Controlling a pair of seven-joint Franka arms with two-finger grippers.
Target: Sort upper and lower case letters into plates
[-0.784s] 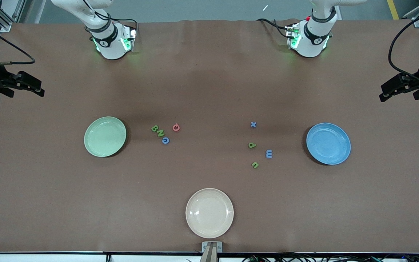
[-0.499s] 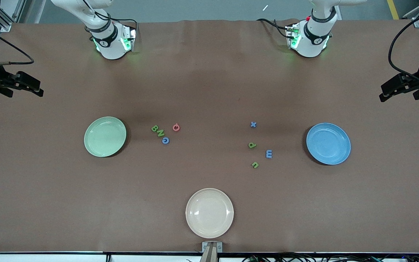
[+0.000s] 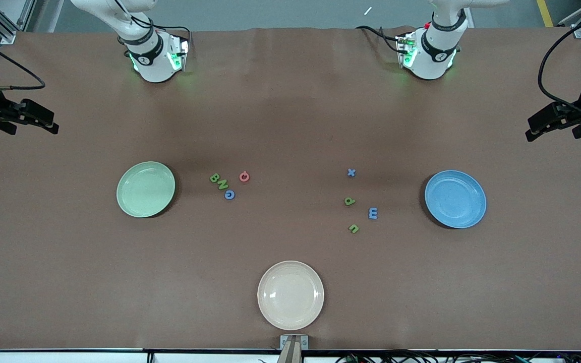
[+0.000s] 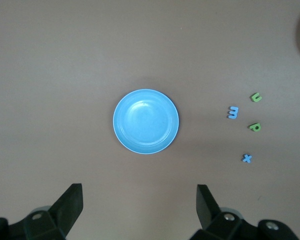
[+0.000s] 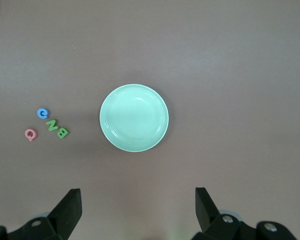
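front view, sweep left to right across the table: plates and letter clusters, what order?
Right gripper → mint green plate → capitals cluster B, N, G, Q → cream plate → lowercase cluster x, d, u, m → blue plate → left gripper.

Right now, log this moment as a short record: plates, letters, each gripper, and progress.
mint green plate: empty, toward the right arm's end
sky blue plate: empty, toward the left arm's end
capital letters: four, on the table beside the mint green plate
small letters: four, on the table beside the sky blue plate
cream plate: empty, nearest the front camera
left gripper: open, high over the sky blue plate
right gripper: open, high over the mint green plate
progress: nothing sorted yet
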